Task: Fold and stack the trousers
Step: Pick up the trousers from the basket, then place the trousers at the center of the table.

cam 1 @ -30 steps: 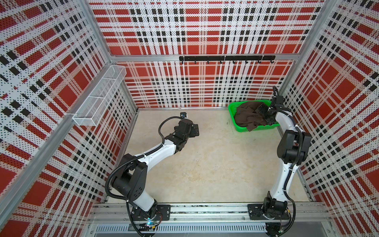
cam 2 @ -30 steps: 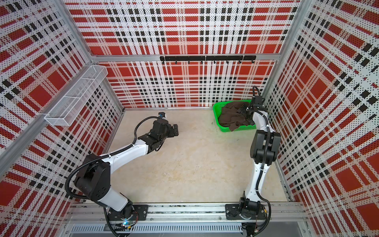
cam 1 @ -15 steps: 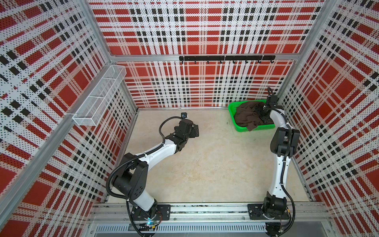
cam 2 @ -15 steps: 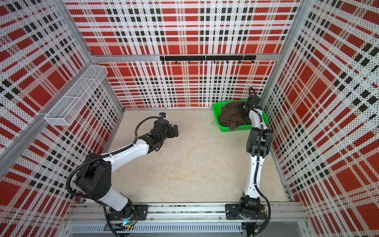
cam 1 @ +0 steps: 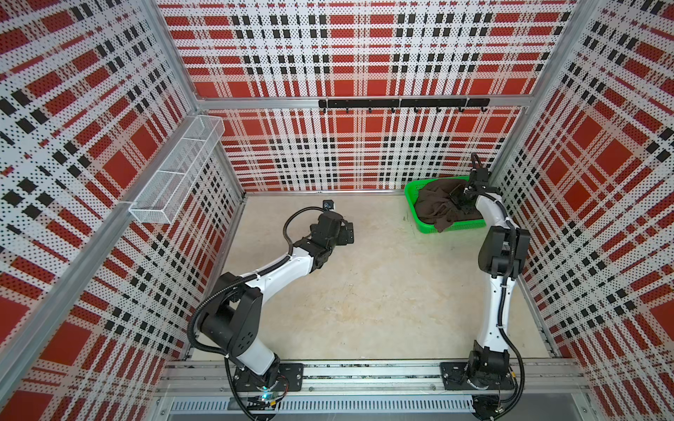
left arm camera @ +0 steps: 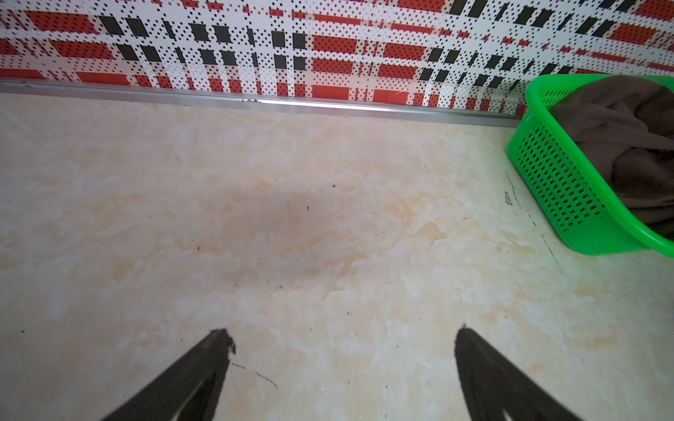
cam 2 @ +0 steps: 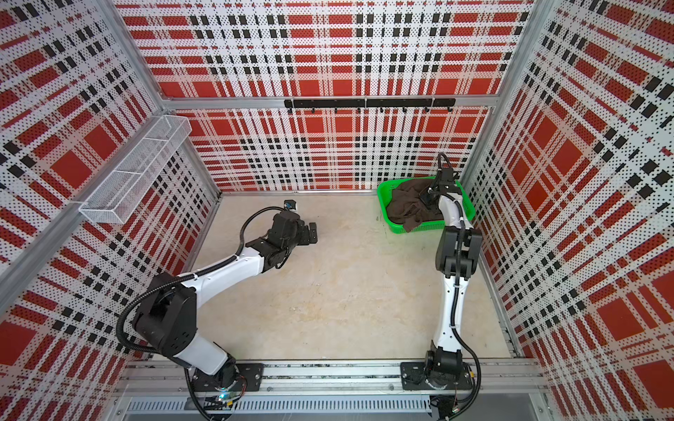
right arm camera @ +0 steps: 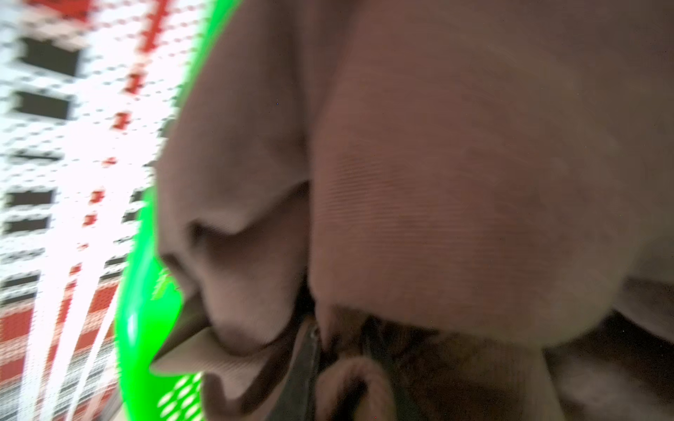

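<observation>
Plaid walls (cam 1: 346,47) of red, white and black box in a pale marbled table (cam 1: 364,291), and nothing on that table is folded yet. Your trousers (cam 1: 436,204) lie as one crumpled brown heap inside the green basket (cam 1: 463,226), in the far corner on the right arm's side. A flap of cloth droops over the near rim.

Judging from that, you are at the very first step. The heap has to come out of the basket, be spread on the table, be folded and be set down as a stack, and all of it is left to do.

Your right gripper (cam 1: 458,197) is down in the heap, touching the cloth. It has clenched on a fold. In both top views its tips are sunk into the brown cloth. The right wrist view is blurred and filled with trousers (right arm camera: 437,182) close to the lens, beside a strip of the basket (right arm camera: 133,291).

Your left gripper (left arm camera: 343,335) hangs over bare table, well apart from the basket. Its fingers (left arm camera: 219,350) are spread wide with nothing between them.

You cannot pick out the waistband, the button or the leg ends in the heap. The right arm covers part of the basket's far side, and the left wrist view cuts the basket off at its edge
</observation>
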